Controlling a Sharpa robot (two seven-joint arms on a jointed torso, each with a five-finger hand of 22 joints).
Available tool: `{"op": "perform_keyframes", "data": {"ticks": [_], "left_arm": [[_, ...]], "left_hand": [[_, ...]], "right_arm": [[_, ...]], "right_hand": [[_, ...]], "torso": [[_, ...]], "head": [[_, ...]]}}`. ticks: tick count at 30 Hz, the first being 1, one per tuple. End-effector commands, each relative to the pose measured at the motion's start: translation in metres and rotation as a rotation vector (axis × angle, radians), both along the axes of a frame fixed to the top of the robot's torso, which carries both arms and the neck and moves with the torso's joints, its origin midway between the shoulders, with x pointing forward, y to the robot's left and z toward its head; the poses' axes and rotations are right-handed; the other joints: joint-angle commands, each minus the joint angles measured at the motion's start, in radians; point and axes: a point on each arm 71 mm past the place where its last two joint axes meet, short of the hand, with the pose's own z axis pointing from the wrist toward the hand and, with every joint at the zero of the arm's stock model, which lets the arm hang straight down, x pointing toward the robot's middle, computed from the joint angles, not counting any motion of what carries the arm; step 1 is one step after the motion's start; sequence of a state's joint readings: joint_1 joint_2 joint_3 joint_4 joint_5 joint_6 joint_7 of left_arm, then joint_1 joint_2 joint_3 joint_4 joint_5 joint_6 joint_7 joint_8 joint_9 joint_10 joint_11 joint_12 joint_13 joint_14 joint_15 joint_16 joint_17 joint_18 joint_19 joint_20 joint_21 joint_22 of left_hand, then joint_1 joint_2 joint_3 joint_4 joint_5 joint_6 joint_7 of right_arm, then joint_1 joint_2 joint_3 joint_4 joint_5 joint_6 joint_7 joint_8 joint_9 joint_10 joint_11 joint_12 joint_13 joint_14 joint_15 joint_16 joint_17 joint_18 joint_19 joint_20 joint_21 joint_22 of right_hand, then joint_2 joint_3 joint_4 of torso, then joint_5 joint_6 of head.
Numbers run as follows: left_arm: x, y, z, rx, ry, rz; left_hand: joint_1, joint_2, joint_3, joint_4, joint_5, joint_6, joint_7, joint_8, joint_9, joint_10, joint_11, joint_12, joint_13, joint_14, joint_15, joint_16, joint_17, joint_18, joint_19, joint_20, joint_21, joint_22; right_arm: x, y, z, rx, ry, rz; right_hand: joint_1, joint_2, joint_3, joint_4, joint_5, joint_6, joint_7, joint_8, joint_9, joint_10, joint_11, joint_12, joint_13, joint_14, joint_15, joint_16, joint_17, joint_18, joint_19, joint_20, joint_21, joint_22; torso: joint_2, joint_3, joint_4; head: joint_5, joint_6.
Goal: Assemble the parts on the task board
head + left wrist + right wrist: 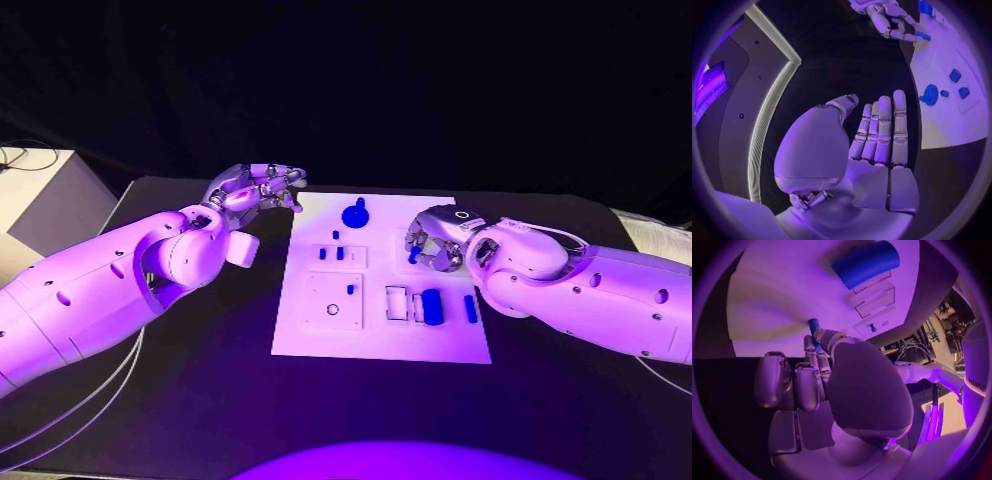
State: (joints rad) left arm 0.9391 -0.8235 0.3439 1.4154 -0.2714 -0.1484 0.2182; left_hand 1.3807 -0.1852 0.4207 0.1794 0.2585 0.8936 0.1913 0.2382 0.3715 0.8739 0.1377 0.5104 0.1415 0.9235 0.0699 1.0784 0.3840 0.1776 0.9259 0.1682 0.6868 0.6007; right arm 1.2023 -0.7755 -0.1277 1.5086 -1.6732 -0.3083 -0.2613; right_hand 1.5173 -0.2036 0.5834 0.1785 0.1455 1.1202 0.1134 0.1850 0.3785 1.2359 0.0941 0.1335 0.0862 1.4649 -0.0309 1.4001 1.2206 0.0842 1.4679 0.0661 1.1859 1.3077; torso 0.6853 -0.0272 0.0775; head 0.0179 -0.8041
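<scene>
The white task board lies in the middle of the table. My right hand hovers over its right side and pinches a small blue part between thumb and finger; the right wrist view shows that small blue part at the fingertips, just above the board. My left hand hangs beside the board's far left corner, fingers partly open, holding nothing. A round blue knob stands at the far end. A thick blue block and a slim blue bar lie at the near right.
Two small blue pegs stand in an oblong plate near the board's left. A ring-shaped hole sits in the near-left plate. A pale box stands off the table's far left. Black table surrounds the board.
</scene>
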Motion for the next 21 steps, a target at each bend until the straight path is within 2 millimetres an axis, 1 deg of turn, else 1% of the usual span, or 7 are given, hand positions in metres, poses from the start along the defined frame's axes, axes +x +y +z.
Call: {"op": "perform_keyframes", "data": {"ticks": [1,6,12,18,21], "left_arm": [[0.0,-0.001,0.001,0.001,-0.005,-0.004],[0.0,0.001,0.0,0.003,-0.004,0.0],[0.001,0.002,-0.001,0.005,-0.002,0.004],[0.001,0.002,-0.001,0.005,-0.002,0.004],[0.001,0.001,-0.001,0.004,-0.002,0.003]], "left_hand": [[0.007,0.0,-0.002,0.0,-0.006,0.003,-0.001,0.004,0.001,-0.005,-0.001,0.004,-0.001,0.006,0.002,-0.006,-0.001,0.005,0.004,0.0,-0.003,-0.001],[0.007,0.0,-0.002,0.0,-0.006,0.003,-0.001,0.004,0.001,-0.005,-0.001,0.004,-0.001,0.006,0.002,-0.006,-0.001,0.005,0.004,0.0,-0.003,-0.001],[0.009,0.001,-0.003,0.001,-0.006,0.004,-0.001,0.004,0.001,-0.006,-0.001,0.004,-0.001,0.006,0.001,-0.006,-0.001,0.005,0.005,0.0,-0.004,-0.002],[0.009,0.001,-0.003,0.001,-0.006,0.004,-0.001,0.004,0.001,-0.006,-0.001,0.004,-0.001,0.006,0.001,-0.006,-0.001,0.005,0.005,0.0,-0.004,-0.002],[0.009,0.001,-0.003,0.001,-0.006,0.004,-0.001,0.004,0.001,-0.006,-0.001,0.004,-0.001,0.006,0.001,-0.006,-0.001,0.005,0.005,0.0,-0.004,-0.002]], "right_arm": [[-0.001,-0.002,0.006,0.046,-0.049,-0.02],[-0.004,-0.008,0.01,0.095,-0.031,-0.049],[-0.01,-0.009,0.024,0.144,-0.016,-0.055],[-0.022,0.005,0.033,0.184,-0.014,-0.009],[-0.03,0.02,0.036,0.2,-0.016,0.038]], "right_hand": [[-0.014,0.01,0.015,-0.006,0.006,0.002,-0.002,0.011,0.047,0.064,-0.053,0.0,0.027,0.039,-0.007,0.007,0.001,-0.015,0.033,-0.007,0.007,0.075],[-0.021,0.008,0.024,-0.014,0.005,0.001,-0.002,0.016,0.053,0.067,-0.053,-0.003,0.029,0.04,-0.008,0.008,0.004,-0.016,0.033,-0.008,0.009,0.077],[-0.026,0.007,0.03,-0.019,0.005,0.001,-0.002,0.018,0.056,0.068,-0.053,-0.005,0.031,0.04,-0.008,0.009,0.004,-0.016,0.034,-0.008,0.011,0.079],[-0.03,0.005,0.035,-0.024,0.005,0.0,-0.001,0.021,0.06,0.07,-0.053,-0.007,0.032,0.04,-0.008,0.009,0.004,-0.016,0.034,-0.008,0.012,0.08],[-0.03,0.005,0.035,-0.024,0.005,0.0,-0.001,0.021,0.06,0.07,-0.053,-0.007,0.032,0.04,-0.008,0.009,0.004,-0.016,0.034,-0.008,0.012,0.08]], "torso": [[0.0,0.0004,-0.0015],[-0.001,0.0004,-0.0029],[-0.002,-0.0004,-0.0009],[-0.001,0.0005,-0.0013],[0.0,0.0009,-0.0011]], "head": [[0.001,0.001],[0.001,0.003],[0.0,0.008],[0.003,0.011],[0.006,0.012]]}}
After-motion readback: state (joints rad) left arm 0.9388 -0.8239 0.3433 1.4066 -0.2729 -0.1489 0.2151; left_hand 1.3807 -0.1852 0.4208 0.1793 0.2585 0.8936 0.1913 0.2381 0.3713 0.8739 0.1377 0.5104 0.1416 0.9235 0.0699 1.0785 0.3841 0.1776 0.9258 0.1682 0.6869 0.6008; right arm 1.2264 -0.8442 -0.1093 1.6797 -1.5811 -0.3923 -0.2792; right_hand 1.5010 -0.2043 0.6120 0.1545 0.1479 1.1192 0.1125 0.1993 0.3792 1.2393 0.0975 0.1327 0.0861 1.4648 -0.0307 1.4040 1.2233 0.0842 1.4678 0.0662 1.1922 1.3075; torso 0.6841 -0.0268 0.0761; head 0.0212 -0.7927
